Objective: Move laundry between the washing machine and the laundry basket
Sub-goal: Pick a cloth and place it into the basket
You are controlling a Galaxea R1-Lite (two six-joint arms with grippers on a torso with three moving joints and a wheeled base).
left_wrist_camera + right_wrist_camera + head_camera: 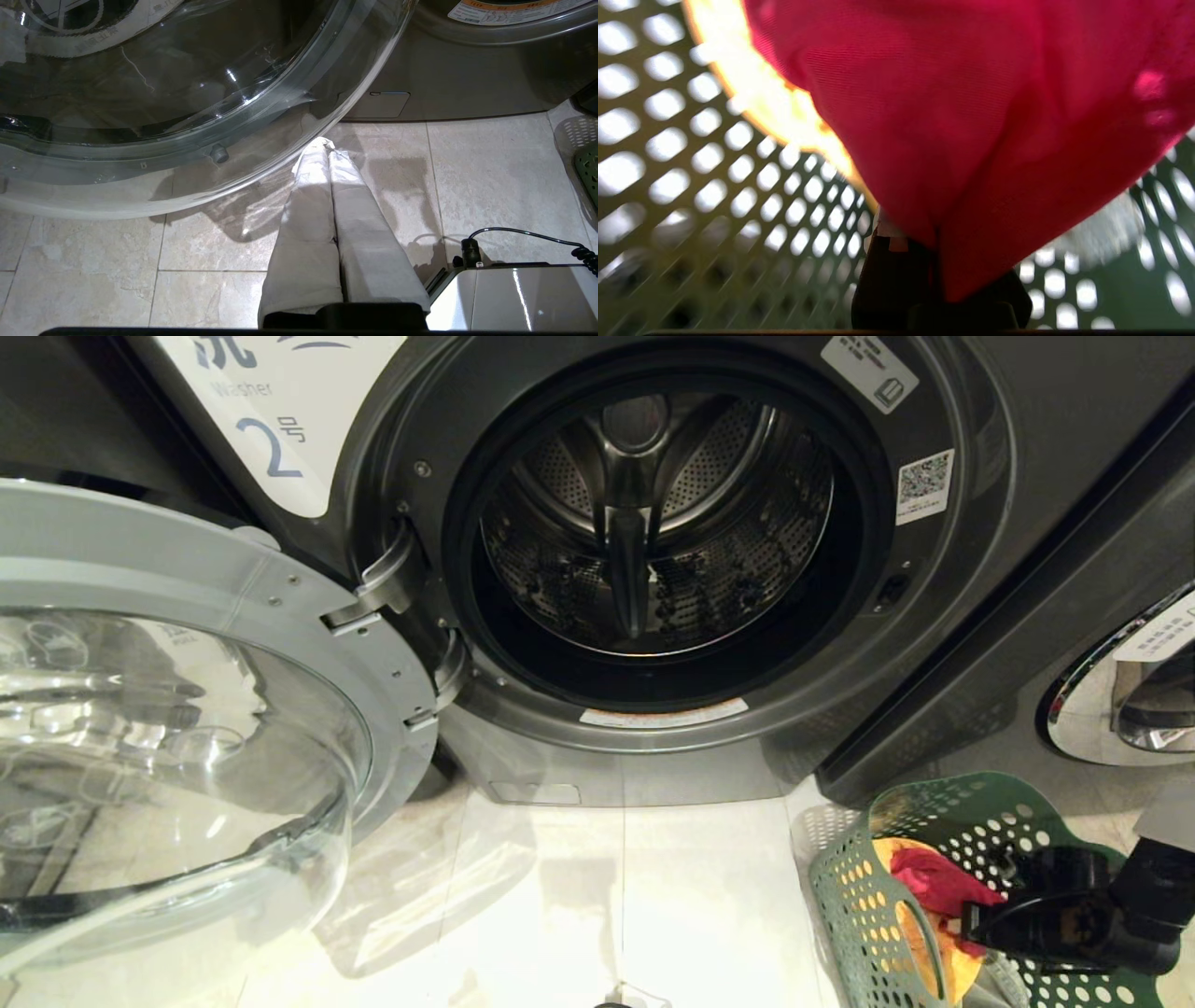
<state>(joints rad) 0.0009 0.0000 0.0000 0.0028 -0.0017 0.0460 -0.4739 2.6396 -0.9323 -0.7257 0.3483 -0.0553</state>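
Right hand: nearest item, low at the right, inside the basket. Pinched tight on the pink-red garment; in the right wrist view the cloth bunches between the fingers and fills most of the picture.

Left hand: parked low over the floor tiles, just below the open door's glass bowl. Pale-covered fingers pressed together, holding nothing.

Basket: dark green, perforated, on the floor at the right, in front of the gap between washer 2 and its neighbour. Contents: pink-red garment on top, gripped; yellow-orange garment beneath and beside it, lying against the near wall; a pale grey piece at the very bottom edge of the head view, too little showing to identify.

Door: swung fully open to the left, grey rim, clear bowl.

Washer: dark grey, label marked 2 at upper left, mouth unobstructed. Drum: steel, perforated, paddles visible. No garment seen in it; the lowest front part is hidden by the seal.

Progress, by judgement: early in a basket-to-drum load. First garment gripped, not yet lifted clear of the basket. Remaining: carry it across to the mouth, release inside, then repeat for the yellow-orange and other pieces.
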